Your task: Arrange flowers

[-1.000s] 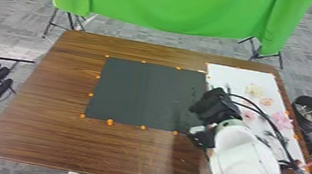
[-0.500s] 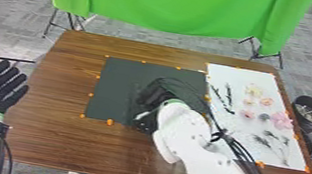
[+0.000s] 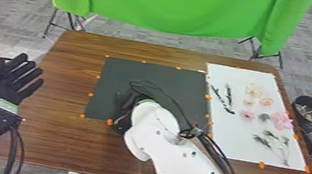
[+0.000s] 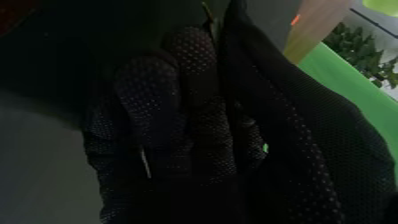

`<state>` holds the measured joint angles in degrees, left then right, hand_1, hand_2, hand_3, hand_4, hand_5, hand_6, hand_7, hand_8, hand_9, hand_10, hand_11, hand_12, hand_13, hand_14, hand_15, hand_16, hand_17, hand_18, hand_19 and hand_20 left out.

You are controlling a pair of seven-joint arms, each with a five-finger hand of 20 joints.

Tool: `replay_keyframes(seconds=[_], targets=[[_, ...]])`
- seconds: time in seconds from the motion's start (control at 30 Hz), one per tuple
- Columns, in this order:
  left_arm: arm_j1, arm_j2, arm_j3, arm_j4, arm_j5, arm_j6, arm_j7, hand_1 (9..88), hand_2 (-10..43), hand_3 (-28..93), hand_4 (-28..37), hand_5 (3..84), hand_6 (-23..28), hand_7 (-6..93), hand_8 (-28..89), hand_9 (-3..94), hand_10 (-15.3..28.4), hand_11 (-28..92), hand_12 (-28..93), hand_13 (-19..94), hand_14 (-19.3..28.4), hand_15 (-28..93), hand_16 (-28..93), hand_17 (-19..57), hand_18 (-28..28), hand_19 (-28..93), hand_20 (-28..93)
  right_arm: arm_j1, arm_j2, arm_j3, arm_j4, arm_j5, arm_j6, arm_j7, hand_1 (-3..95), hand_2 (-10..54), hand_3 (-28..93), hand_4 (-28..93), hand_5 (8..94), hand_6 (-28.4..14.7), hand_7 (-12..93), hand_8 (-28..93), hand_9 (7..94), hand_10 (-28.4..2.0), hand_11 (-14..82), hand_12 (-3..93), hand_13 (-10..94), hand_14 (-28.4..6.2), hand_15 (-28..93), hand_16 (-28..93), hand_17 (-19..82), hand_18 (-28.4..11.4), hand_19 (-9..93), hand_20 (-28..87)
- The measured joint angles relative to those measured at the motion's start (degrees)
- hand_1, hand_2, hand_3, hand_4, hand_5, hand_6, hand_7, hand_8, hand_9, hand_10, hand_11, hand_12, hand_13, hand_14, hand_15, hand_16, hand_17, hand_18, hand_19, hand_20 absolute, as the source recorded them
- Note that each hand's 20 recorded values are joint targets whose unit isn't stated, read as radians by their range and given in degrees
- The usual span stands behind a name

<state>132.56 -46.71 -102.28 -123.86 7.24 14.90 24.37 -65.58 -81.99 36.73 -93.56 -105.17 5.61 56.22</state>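
Black right hand [image 3: 139, 94] pinches a thin stem [image 4: 210, 12] over the dark mat [image 3: 159, 75], left hand [image 3: 0, 84] spread wide by the table's [image 3: 68, 78] left edge, and flowers [image 3: 281, 120], twigs [image 3: 226, 99] and sprigs [image 3: 271, 142] lie on the white sheet [image 3: 228, 137] beside the mat

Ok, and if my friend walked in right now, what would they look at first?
Probably the big, bright green cloth hanging beyond the table. Next, the robot's black-gloved right hand over the dark sheet, and then the pink flowers on the white sheet at the right.
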Motion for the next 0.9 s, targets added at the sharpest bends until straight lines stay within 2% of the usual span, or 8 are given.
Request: replay_keyframes(seconds=[0.1,0.2,0.33,0.4,0.53,0.67,0.77,0.9], targets=[[-1.13,0.09,1.0,0.28,-0.02,-0.13,-0.32,28.4,16.4,71,-28.3,41.9,9.4,17.0,-9,38.3,16.0,23,13,28,15.7,40,-6,-7.8,15.4,41,11,-0.03,-0.55,-1.41,0.3,-4.88,0.49,2.17,40.7,-9.5,83,-2,58.9,-3.4,72,20,86.8,-9.7,23.4,52.4,81,-9.3,52,43,41,-27.8,87,30],[-1.26,0.17,1.27,0.3,-0.17,-0.28,-0.32,28.4,16.4,71,-28.3,41.9,9.4,17.0,-9,38.3,16.0,23,13,28,15.7,40,-6,-7.8,15.4,41,11,-0.26,-0.68,-1.67,0.22,-5.69,0.43,2.77,40.6,-9.5,80,-5,57.7,-4.3,71,20,85.3,-10.5,23.3,51.1,80,-11.0,54,39,40,-27.9,87,29],[-1.19,0.45,1.5,0.3,-0.68,0.57,0.39,28.4,16.4,71,-28.3,41.9,9.4,17.0,-9,38.3,16.0,23,13,28,15.7,40,-6,-7.8,15.4,41,11,-0.85,-0.68,-1.45,-0.02,-5.18,-1.09,1.81,41.1,-9.5,77,-8,57.1,-4.7,70,19,83.6,-11.4,25.1,46.3,79,-11.2,55,34,39,-28.1,87,28],[-1.18,0.69,1.75,0.3,-0.94,0.67,0.86,28.4,16.4,71,-28.3,41.9,9.4,17.0,-9,38.3,16.0,23,13,28,15.7,40,-6,-7.8,15.4,41,11,-1.04,-0.71,-1.26,-0.3,-5.18,-1.59,1.39,41.4,-9.5,75,-11,55.5,-5.3,68,17,81.3,-13.1,27.2,40.2,78,-11.0,53,33,39,-28.0,87,27],[-1.14,1.05,1.91,0.3,-1.16,0.58,1.19,28.4,16.4,71,-28.3,41.9,9.4,17.0,-9,38.3,16.0,23,13,28,15.7,40,-6,-7.8,15.4,41,11,-1.33,-0.76,-1.41,-0.68,-5.22,-1.99,0.81,38.0,-9.5,77,-17,55.9,-7.4,58,12,79.0,-16.2,32.5,27.2,78,-11.2,52,32,38,-28.0,86,26],[-0.79,1.05,1.56,0.3,-1.32,0.51,1.16,28.4,16.4,71,-28.3,41.9,9.4,17.0,-9,38.3,16.0,23,13,28,15.7,40,-6,-7.8,15.4,41,11,-1.51,-0.84,-1.62,-1.22,-5.25,-2.5,0.71,36.1,-9.5,79,-19,58.3,-7.4,50,4,78.4,-17.2,29.3,24.3,78,-11.2,51,31,38,-28.1,86,25],[-0.87,1.1,1.78,0.32,-1.41,0.65,1.28,28.4,16.4,71,-28.3,41.9,9.4,17.0,-9,38.3,16.0,23,13,28,15.7,40,-6,-7.8,15.4,41,11,-1.54,-0.9,-1.67,-1.51,-5.23,-3.04,0.72,34.9,-9.5,80,-20,62.0,-7.9,41,-12,78.6,-17.5,27.8,23.7,78,-11.2,50,31,38,-28.1,86,25],[-1.04,1.22,2.07,0.33,-1.51,0.71,1.53,28.4,16.4,71,-28.3,41.9,9.4,17.0,-9,38.3,16.0,23,13,28,15.7,40,-6,-7.8,15.4,41,11,-1.53,-0.87,-1.92,-1.97,-5.13,-3.45,0.72,34.8,-9.5,79,-20,62.6,-8.2,35,-11,77.9,-17.8,25.9,22.6,78,-11.4,49,30,38,-28.1,86,24]])
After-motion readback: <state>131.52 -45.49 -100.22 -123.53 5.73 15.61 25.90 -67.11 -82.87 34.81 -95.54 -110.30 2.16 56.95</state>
